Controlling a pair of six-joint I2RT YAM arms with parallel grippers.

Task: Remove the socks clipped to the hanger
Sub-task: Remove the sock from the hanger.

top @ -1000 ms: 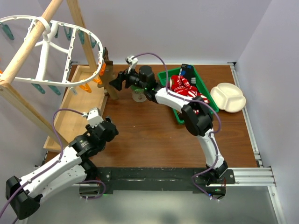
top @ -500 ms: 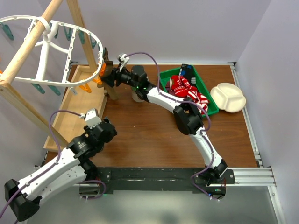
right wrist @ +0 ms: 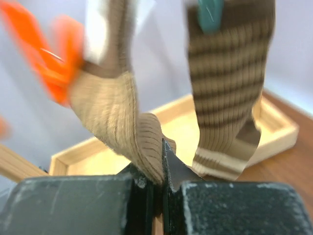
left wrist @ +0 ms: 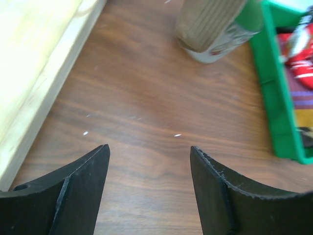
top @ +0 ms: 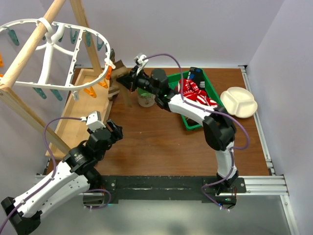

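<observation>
- From above: brown bench (top: 161,147) against pale lilac walls, with the white hanger (top: 49,54) hung high at far left on a wooden frame (top: 34,39)
- Right gripper (top: 128,81) reached across to the hanger's near rim, clamped on a tan sock (top: 117,87); left gripper (top: 115,129) low over the bench, holding nothing
- Green bin (top: 215,93) right of centre, holding red-and-white socks (top: 193,90) and something dark at its far end; divided white plate (top: 238,102) just beside it
- At the left wrist: fingers spread wide, only bench between them; bin wall at right with red-and-white fabric inside; pale wooden tray (left wrist: 39,73) at left
- At the right wrist: jaws pressed together on a fold of the tan sock, its top pinned under an orange clip (right wrist: 54,73); a brown striped sock (right wrist: 227,83) alongside under a teal clip (right wrist: 210,12), untouched
- Best done as one steady pull down and away from the orange clip, along the sock's length, no jerking, given a free-hanging rack likely to swing
- Thin bite on a soft fold, so some risk of slipping; worth keeping the squeeze firm until clear of the clip
- Then, most likely, across to the green bin
</observation>
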